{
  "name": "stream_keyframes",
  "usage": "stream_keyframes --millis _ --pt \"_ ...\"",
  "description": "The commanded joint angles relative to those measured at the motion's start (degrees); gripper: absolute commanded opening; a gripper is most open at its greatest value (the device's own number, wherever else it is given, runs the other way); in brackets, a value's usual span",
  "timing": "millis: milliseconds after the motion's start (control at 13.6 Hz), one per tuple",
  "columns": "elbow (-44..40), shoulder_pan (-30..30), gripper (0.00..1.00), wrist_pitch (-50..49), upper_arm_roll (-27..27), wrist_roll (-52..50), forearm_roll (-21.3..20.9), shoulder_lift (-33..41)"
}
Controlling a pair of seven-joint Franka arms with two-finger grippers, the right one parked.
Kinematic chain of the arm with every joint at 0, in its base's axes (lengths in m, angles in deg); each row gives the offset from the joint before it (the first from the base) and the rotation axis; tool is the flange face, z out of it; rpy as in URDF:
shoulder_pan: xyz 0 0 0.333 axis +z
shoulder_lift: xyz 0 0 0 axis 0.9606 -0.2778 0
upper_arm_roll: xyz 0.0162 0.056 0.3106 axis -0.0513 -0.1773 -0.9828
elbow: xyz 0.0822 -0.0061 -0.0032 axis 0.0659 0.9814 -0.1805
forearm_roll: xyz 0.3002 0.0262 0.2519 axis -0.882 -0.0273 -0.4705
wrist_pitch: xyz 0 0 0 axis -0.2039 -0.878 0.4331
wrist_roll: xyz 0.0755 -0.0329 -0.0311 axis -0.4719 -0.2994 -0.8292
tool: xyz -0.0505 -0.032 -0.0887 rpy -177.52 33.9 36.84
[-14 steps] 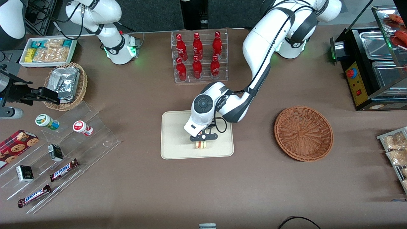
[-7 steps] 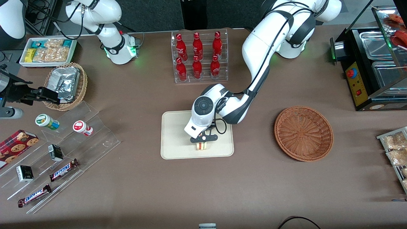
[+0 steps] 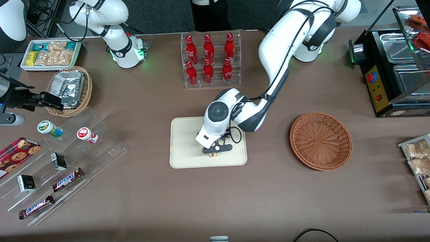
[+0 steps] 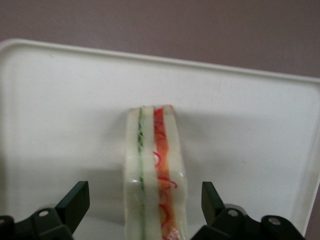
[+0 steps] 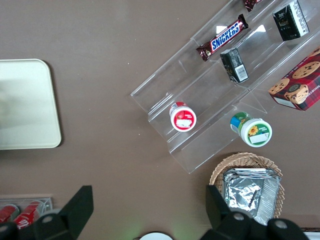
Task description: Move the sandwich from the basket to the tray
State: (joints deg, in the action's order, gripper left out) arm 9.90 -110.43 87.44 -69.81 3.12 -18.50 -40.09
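Observation:
The sandwich (image 3: 213, 155) stands on its edge on the cream tray (image 3: 184, 151), near the tray's middle. My left gripper (image 3: 216, 149) hangs right above it and hides most of it in the front view. In the left wrist view the sandwich (image 4: 155, 170) shows its green and red layers between the two black fingertips (image 4: 79, 196). The gripper (image 4: 144, 195) is open, with a gap on each side of the bread. The white tray (image 4: 60, 100) lies all around it. The reddish-brown basket (image 3: 320, 140) sits empty toward the working arm's end.
A clear rack of red bottles (image 3: 210, 58) stands farther from the front camera than the tray. Toward the parked arm's end are a stepped clear display (image 3: 67, 161) with snack bars, a tan basket with a foil pack (image 3: 69, 89) and a snack box (image 3: 50, 53). A black food warmer (image 3: 393, 67) stands past the basket.
The wrist has shifted slightly toward the working arm's end and now covers more of the sandwich. The sandwich stays in the same spot on the tray.

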Motion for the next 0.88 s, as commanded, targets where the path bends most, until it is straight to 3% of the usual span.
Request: stream_keyframes --millis 0,440,807 --pt "10.3 4.3 0.99 -1.1 0.4 0.3 0.3 9.5" --pt "33.2 13.9 0.99 2.3 0.3 11.1 -0.1 24.2" --pt "44.3 22.5 0.99 5.1 0.2 22.6 -0.7 31.3"
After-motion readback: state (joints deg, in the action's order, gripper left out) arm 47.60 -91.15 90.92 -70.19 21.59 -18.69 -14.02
